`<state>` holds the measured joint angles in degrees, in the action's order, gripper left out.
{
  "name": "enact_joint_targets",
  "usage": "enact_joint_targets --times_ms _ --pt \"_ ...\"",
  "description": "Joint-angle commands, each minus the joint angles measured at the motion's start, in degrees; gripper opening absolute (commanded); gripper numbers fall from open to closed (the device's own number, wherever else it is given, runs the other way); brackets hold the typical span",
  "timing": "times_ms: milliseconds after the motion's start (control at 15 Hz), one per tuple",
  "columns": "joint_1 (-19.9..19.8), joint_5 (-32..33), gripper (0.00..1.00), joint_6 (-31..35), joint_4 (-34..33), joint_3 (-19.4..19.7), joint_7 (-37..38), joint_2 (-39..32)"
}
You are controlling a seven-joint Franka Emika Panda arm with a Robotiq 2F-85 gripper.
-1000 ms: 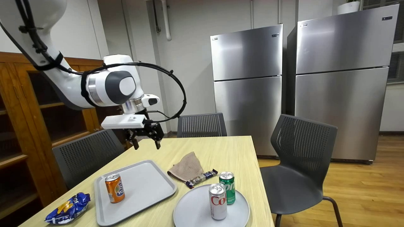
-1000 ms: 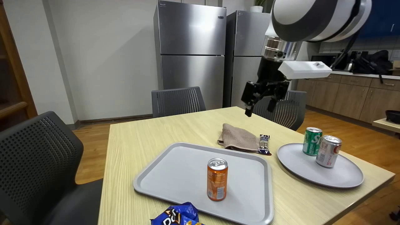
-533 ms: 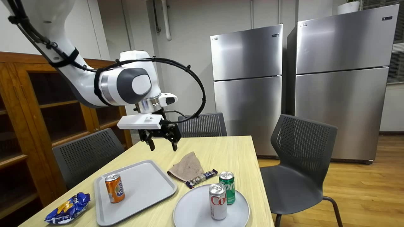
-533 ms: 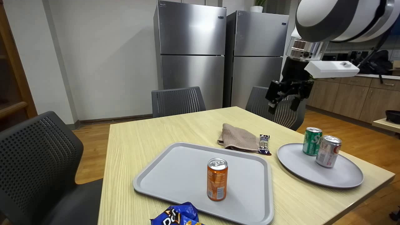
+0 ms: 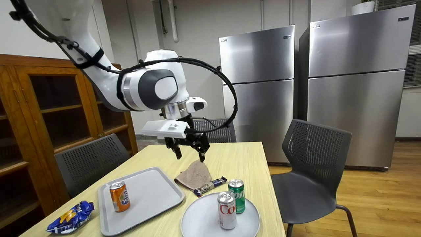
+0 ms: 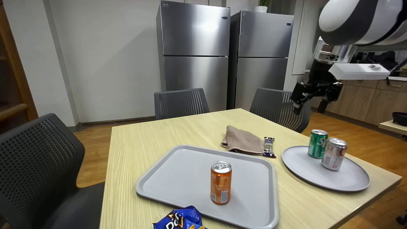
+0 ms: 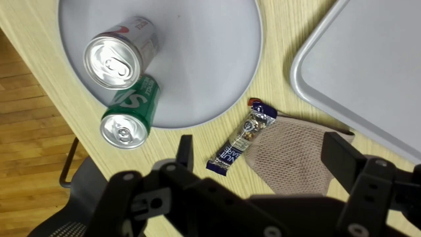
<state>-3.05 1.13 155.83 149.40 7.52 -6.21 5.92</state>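
Table [image 5: 236,154]: below your pincer [image 5: 190,157], which hangs well above it, jaws spread wide, nothing gripped.

Tray [image 7: 368,65]: lower than the pincer, past the jaw at right in the wrist view; mind its raised rim if you turn.

Plate [image 7: 204,65]: lower, ahead of the jaws in that view; check its edge before lowering.

Waffle-weave cloth [image 7: 296,154]: down on the table, showing between the jaws in that view. Soft, so it'd likely bunch and get pinched too.

Blue chip bag [image 6: 181,218] lettered "Dor": far from the pincer, beyond the tray.

Fanta can [image 5: 120,196]: upright on the tray, well off the pincer.

Silver Coke can [image 7: 121,54] and Sprite can [image 7: 133,108]: upright on the plate, ahead of the left-hand jaw in the wrist view. Sprite shows nearer, so probably the one you'd clip.

Nut bar [image 7: 243,136]: on the table below the pincer, along the cloth's edge, slanted to your closing line. Can't tell if you're squarely over it. For a clean grip there, I'd turn the wrist so the jaws close across its narrow width, keep cloth out, get low, squeeze gently.
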Motion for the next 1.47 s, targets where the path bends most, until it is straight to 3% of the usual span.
enact_joint_targets --times_ms 0,533,1000,1400 --pt "-2.4 -0.9 1.00 -1.1 -2.6 0.9 -0.2 -2.2" --pt "-5.4 1.2 1.00 -1.6 -9.5 2.8 3.3 -10.2" --pt "-4.9 2.6 1.00 -3.2 -18.1 3.9 9.1 -20.0" --pt "-4.4 4.2 1.00 -8.6 -23.6 5.7 12.8 -24.5"
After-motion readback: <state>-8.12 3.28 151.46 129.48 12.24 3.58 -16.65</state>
